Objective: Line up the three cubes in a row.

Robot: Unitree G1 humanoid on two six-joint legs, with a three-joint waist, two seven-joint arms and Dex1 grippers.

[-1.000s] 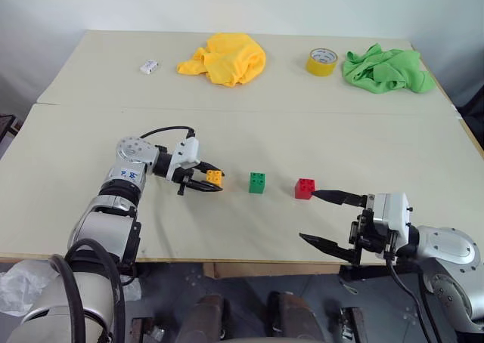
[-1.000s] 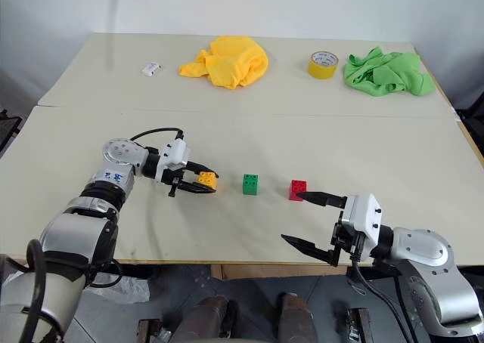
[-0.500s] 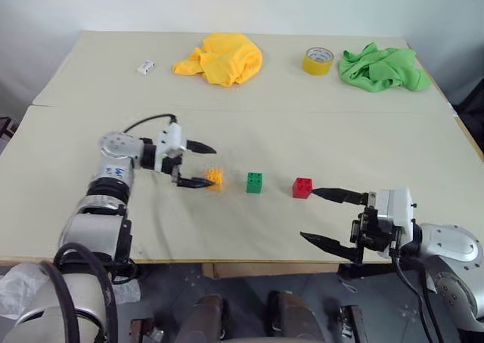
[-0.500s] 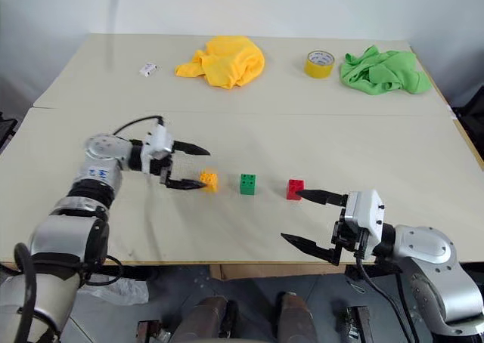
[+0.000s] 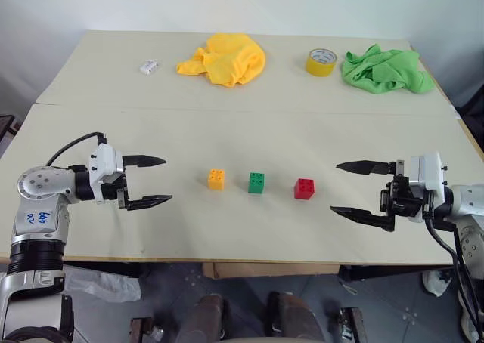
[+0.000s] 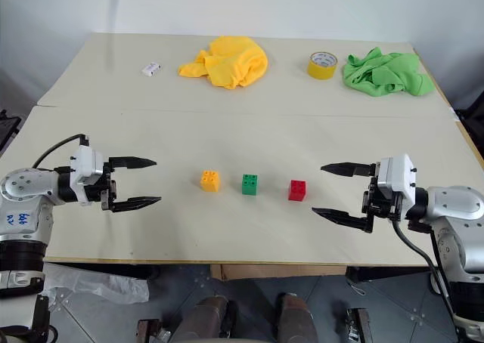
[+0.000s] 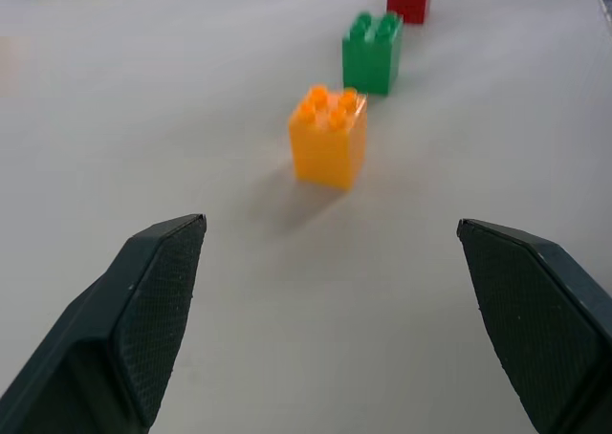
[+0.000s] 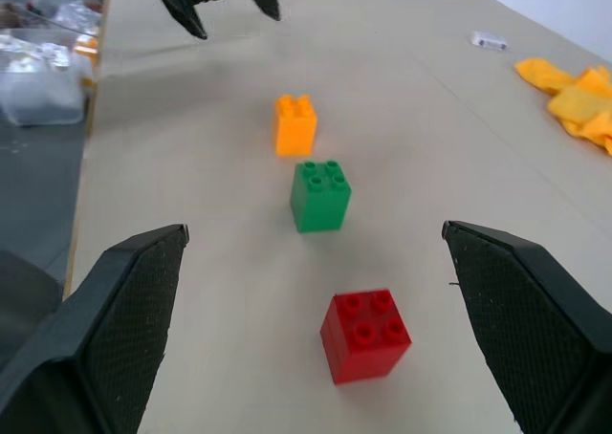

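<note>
Both grippers wide open, empty — left gripper (image 5: 155, 181) released orange cube (image 5: 216, 179), backed away.

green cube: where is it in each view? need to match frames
Left eye: green cube, middle of the row, near table centre.
Right eye: same spot, between orange cube and red cube.
Left wrist: upper middle, beyond the orange cube.
Right wrist: centre, beyond the red cube.
Shared landmark: the orange cube, next to it in every view.

No text, label or number can be read anywhere.
</note>
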